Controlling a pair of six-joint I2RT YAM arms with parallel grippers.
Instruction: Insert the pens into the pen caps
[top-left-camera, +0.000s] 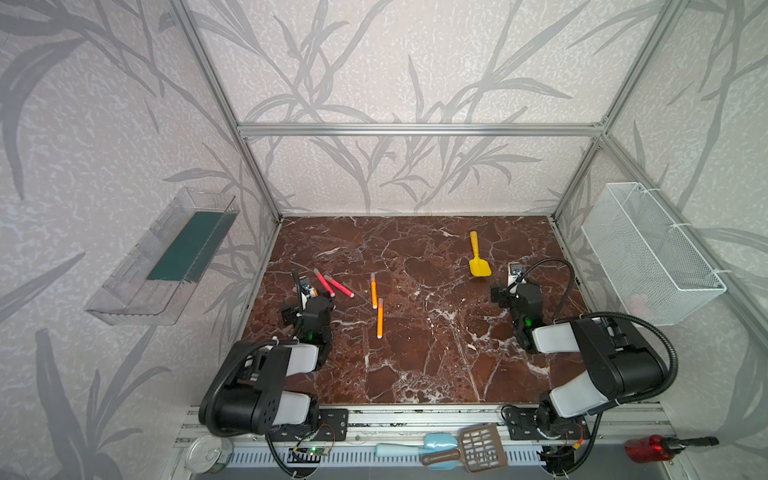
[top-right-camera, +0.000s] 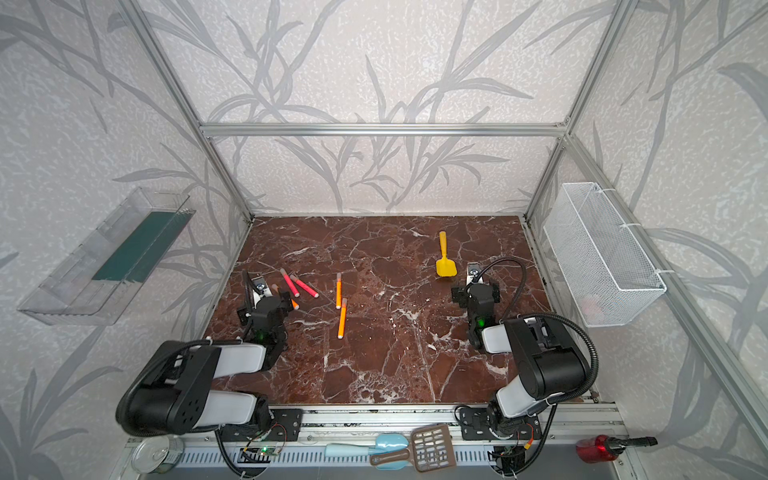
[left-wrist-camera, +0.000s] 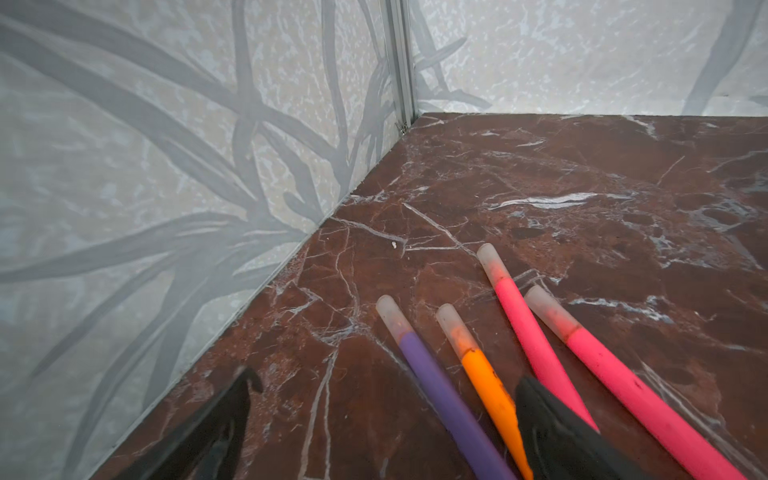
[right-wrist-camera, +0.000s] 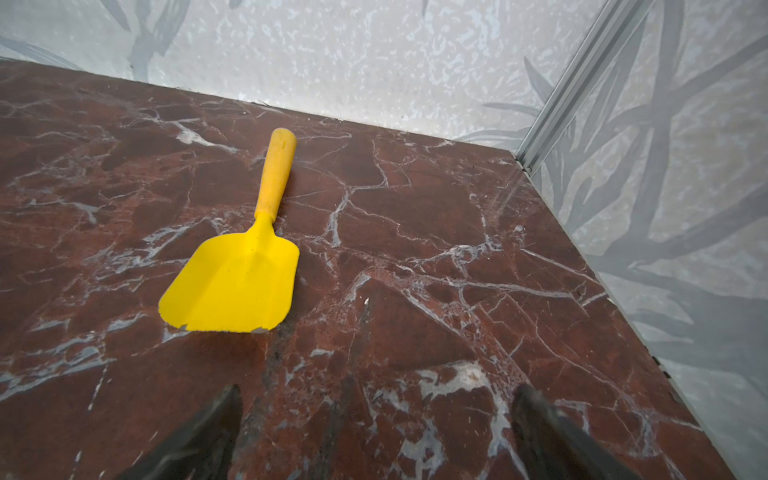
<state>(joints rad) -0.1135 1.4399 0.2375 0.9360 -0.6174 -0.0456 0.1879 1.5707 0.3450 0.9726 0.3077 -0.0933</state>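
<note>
pens (left-wrist-camera: 536, 332): light, slick, prob roll away; grab mid-barrel
left claw (left-wrist-camera: 388, 380): spread, empty
right claw (right-wrist-camera: 379, 388): spread, empty

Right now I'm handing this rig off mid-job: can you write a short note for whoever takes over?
Left gripper: open, gripping nothing, above the purple pen and an orange pen; two pink pens lie beside those.
Right gripper: open, empty, near the yellow shovel.
Two more orange pens lie apart, nearer the middle.
Done: the four pens in the left wrist view wear their pen caps; the middle pair look capped too, though small in both top views. No loose caps show.
Left: confirm that pair; otherwise nothing evident.
</note>
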